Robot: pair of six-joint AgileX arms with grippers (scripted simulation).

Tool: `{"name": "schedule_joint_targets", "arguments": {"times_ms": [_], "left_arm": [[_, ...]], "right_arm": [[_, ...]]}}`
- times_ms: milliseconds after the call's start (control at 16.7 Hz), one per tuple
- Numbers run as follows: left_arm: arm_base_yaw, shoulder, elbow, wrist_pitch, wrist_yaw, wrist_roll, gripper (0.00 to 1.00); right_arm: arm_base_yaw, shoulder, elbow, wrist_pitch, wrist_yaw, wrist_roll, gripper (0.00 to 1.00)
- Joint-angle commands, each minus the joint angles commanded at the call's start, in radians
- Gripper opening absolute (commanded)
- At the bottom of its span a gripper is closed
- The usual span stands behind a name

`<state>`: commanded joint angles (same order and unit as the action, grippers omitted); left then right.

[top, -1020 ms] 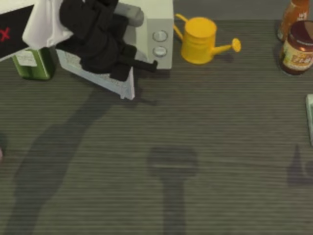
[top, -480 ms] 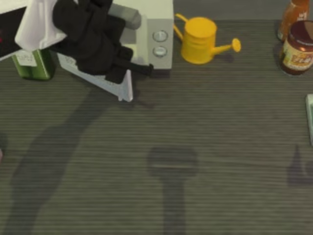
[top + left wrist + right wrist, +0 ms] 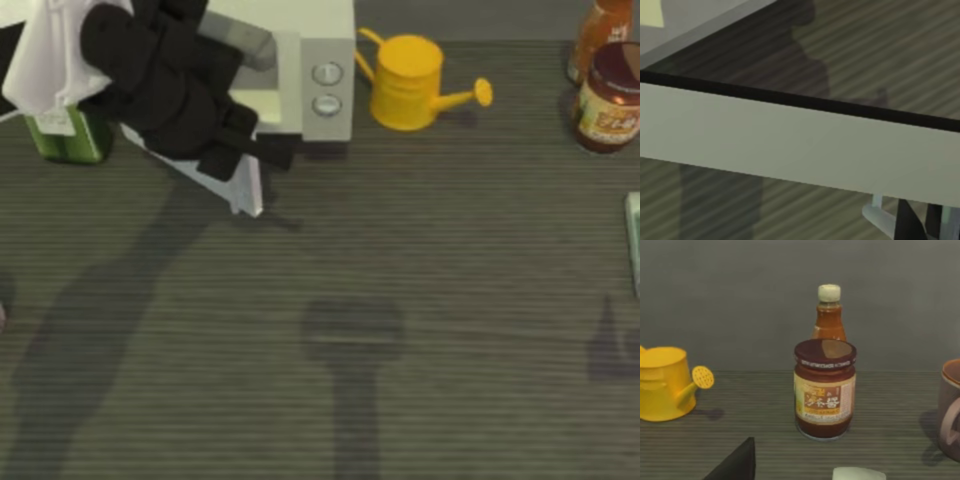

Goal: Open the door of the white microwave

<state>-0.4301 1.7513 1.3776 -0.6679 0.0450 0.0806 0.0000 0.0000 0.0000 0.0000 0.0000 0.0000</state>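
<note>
On the dark ribbed table (image 3: 450, 300), the left gripper (image 3: 262, 150) is at the white microwave (image 3: 320, 40), its grip impossible to tell, beside the swung-out door (image 3: 245, 180).

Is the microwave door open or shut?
Open. The door is swung out from the white microwave, showing the pale inside, with the left gripper at it.

Dark ribbed table (image 3: 450, 300) (shadowed), seemingly plain grey wall (image 3: 740, 290) behind.

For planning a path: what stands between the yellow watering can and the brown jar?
Nothing: in the top view only bare table lies between the watering can and the jar.
</note>
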Motion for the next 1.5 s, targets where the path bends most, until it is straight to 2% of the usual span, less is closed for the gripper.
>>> {"name": "schedule_joint_targets", "arguments": {"times_ms": [1260, 1500], "left_arm": [[0.000, 0.000, 0.000, 0.000, 0.000, 0.000, 0.00], [0.008, -0.013, -0.014, 0.001, 0.022, 0.028, 0.00]], "right_arm": [[0.000, 0.000, 0.000, 0.000, 0.000, 0.000, 1.00], [0.000, 0.000, 0.000, 0.000, 0.000, 0.000, 1.00]]}}
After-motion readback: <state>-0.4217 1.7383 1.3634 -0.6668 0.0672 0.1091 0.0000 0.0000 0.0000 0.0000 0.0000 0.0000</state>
